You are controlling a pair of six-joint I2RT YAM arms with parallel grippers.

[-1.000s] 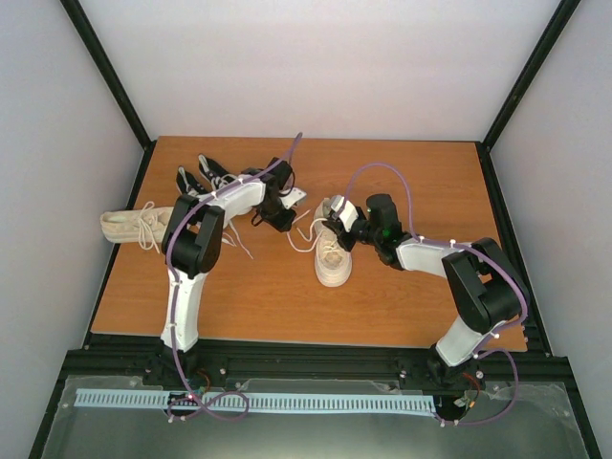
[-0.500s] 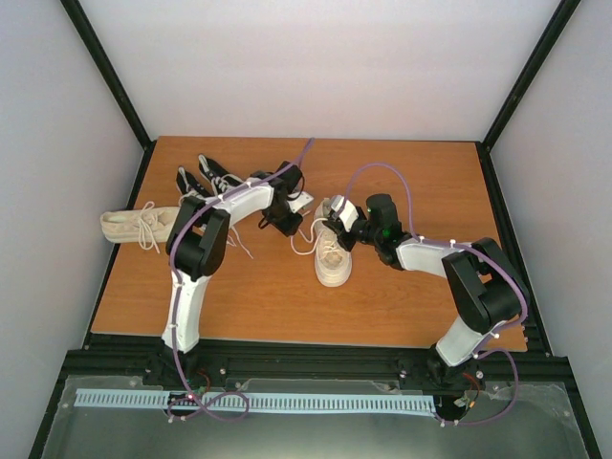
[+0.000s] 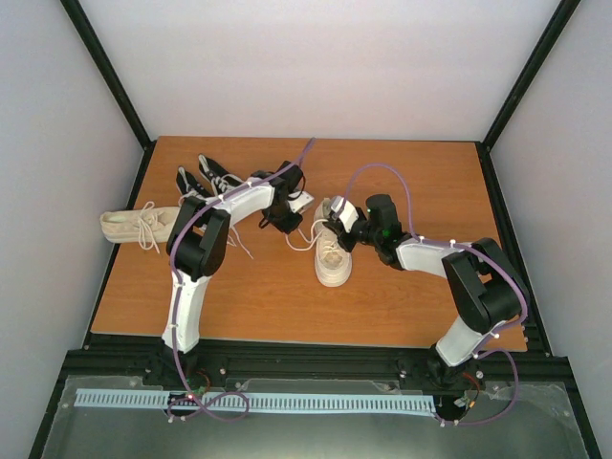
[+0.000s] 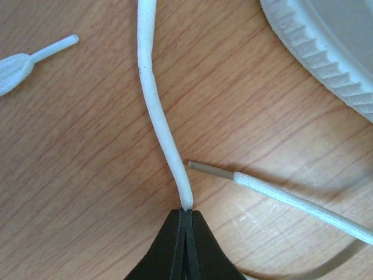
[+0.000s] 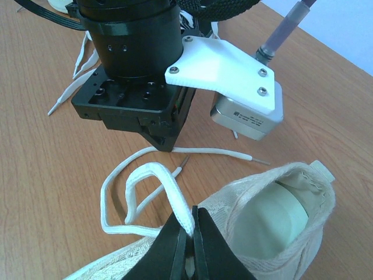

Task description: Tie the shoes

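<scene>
A cream shoe (image 3: 331, 256) lies mid-table, its heel opening (image 5: 274, 210) just in front of my right wrist. My right gripper (image 5: 187, 226) is shut on a loop of its pale lace (image 5: 152, 172), right at the shoe's upper. My left gripper (image 4: 185, 211) is shut on another strand of white lace (image 4: 156, 111) flat on the wood, left of the shoe (image 3: 285, 228). A free lace end with a grey tip (image 4: 204, 169) lies beside it. A second cream shoe (image 3: 127, 226) rests at the left. Two black shoes (image 3: 206, 176) sit behind it.
The ribbed white sole (image 4: 326, 58) of the cream shoe fills the upper right of the left wrist view. Another lace tip (image 4: 35, 55) lies at the upper left. The left wrist's camera housing (image 5: 233, 87) hangs just beyond the lace loop.
My left gripper shifted slightly right toward the centre shoe and its jaws closed on the lace strand. The right arm stayed put, still holding the loop.
</scene>
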